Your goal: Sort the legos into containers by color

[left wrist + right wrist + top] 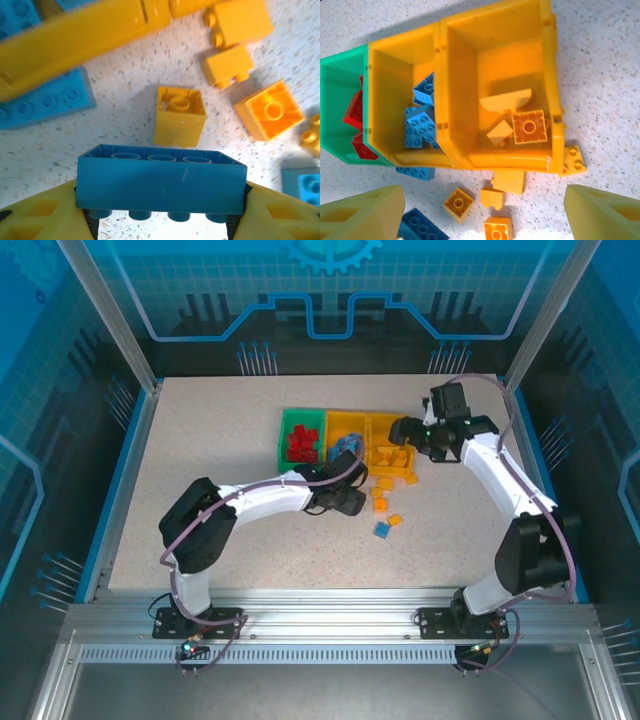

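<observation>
Close view from the left wrist: the left pincer (160,217) sat at the bottom edge of the frame. Its two yellow fingers (35,215) pressed against the short ends of a long blue brick (161,182). The brick lay on its side with its long axis running straight across the frame from left to right, so the grip ran end to end, and we judged the brick held. We could not tell whether it was lifted off the speckled bench (125,130).

The coming move, as we judged it, turned on where the bin for blue lay. In this view a yellow bin wall (75,35) crossed the upper left of the frame, up and to the left of the held brick. Another blue brick (45,102) lay on the bench just beside that wall. Seen from overhead, the left pincer (345,502) was just below the middle bin (340,423) of a joined row of three, near the frame's centre.

From the right wrist, the middle bin (395,55) held blue bricks (420,125). The green bin (337,85) at the left edge held red bricks (355,110), and the right-hand bin (490,30) held orange-yellow pieces. The right pincer (485,215) stood wide and empty at the bottom of the frame, over the right-hand bin. We judged the left arm the nearer one to the middle bin.
</observation>
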